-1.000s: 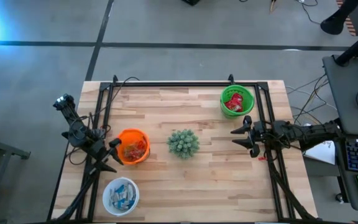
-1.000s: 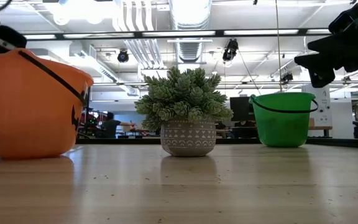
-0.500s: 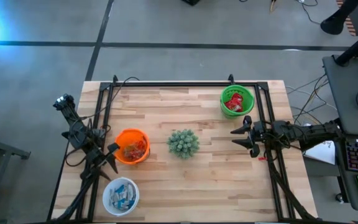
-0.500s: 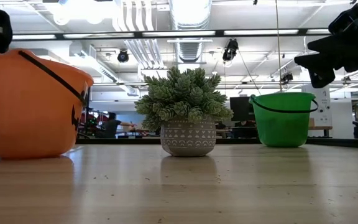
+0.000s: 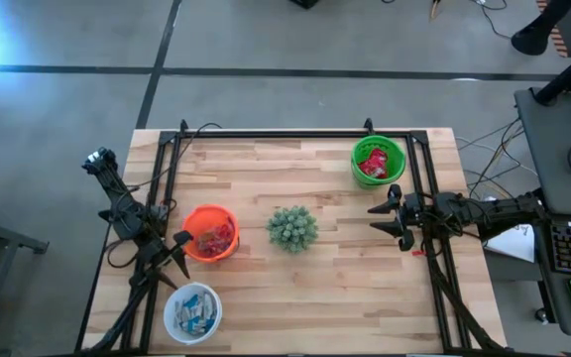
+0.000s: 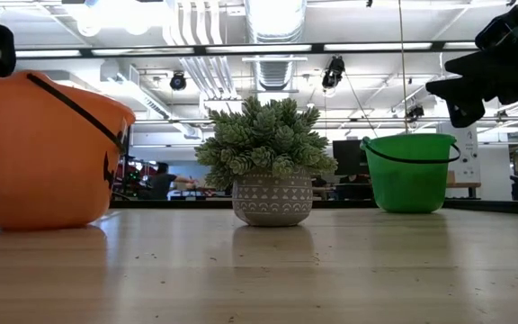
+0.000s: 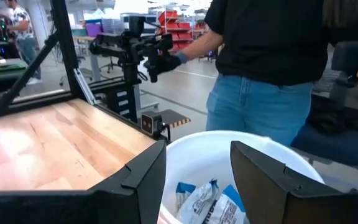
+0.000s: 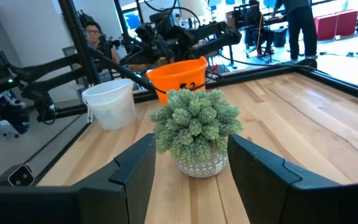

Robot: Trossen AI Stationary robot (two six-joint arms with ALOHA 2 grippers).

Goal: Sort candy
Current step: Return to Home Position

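Candy [image 5: 372, 165] is contained in the green bucket [image 5: 401, 164], orange bucket [image 5: 211, 209] and white bucket [image 5: 167, 302] on the worktop [image 5: 335, 278]. The left end effector [image 5: 177, 252] is held open and empty between the orange and white buckets; the right end effector [image 5: 391, 224] is held open and empty near the green bucket.

Table [image 5: 315, 288]: pale wood, striped in light and tan planks; black frame [image 5: 295, 133].
Orange bucket [image 5: 230, 222]: black handle, black face mark on its side.
Green bucket [image 5: 356, 154]: bright green, dark handle. Red candy [image 5: 372, 164] inside.
White bucket [image 5: 168, 309]: plain white. Blue-and-white candy [image 5: 198, 317] inside.
Plant [image 5: 291, 228]: dusty grey-green.
Pot [image 6: 272, 199]: grey-white, banded with triangles and dots.
Floor [image 5: 67, 119]: grey, crossed by dark lines.
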